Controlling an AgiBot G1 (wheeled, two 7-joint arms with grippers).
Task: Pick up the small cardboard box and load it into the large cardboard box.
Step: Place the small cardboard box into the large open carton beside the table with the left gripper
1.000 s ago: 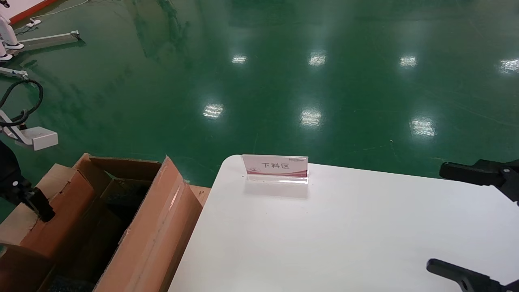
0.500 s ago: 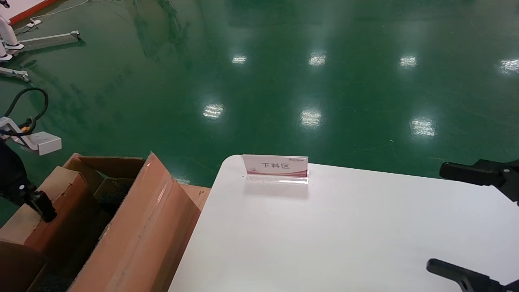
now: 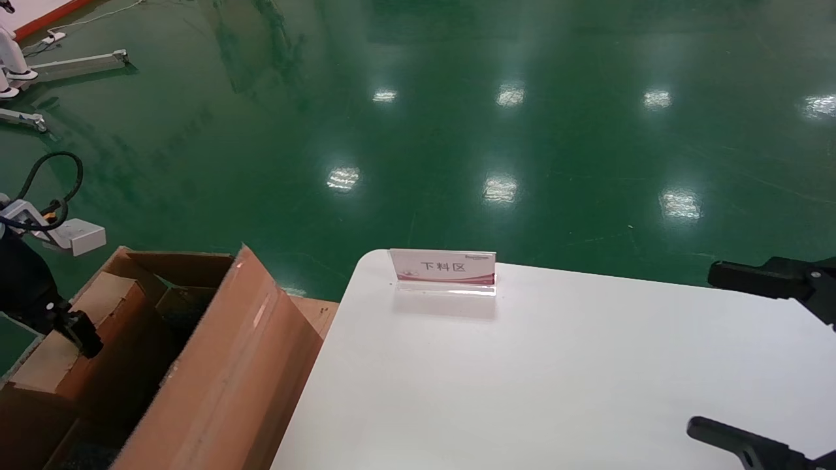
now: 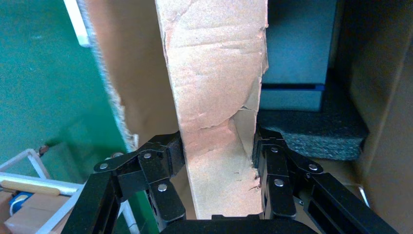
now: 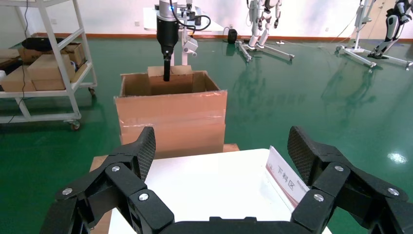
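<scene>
Currently the left gripper (image 4: 217, 141) has its two fingers pressed against opposite sides of the small cardboard box (image 4: 214, 73), pinching it near one end. The carton's long axis runs straight up to the top edge of the left wrist frame, past the black foam pad (image 4: 316, 131) at the middle right. In the head view this gripper (image 3: 72, 329) sits at the far left edge, with the small carton (image 3: 91, 307) lying along the left inner side of the large cardboard box (image 3: 248, 352). My judgement: it is partly inside, not yet released, so the coming move is a short descent across that long axis, then letting go. The right gripper (image 3: 744, 359) hangs idle at the right edge over the white table (image 3: 522, 378), fingers spread wide, holding nothing. Count: one small carton in hand, one large carton, one foam pad seen, one placard (image 3: 444, 267) on the table. Extra cartons (image 5: 44, 68) sit on a rack at the upper left of the right wrist frame.
</scene>
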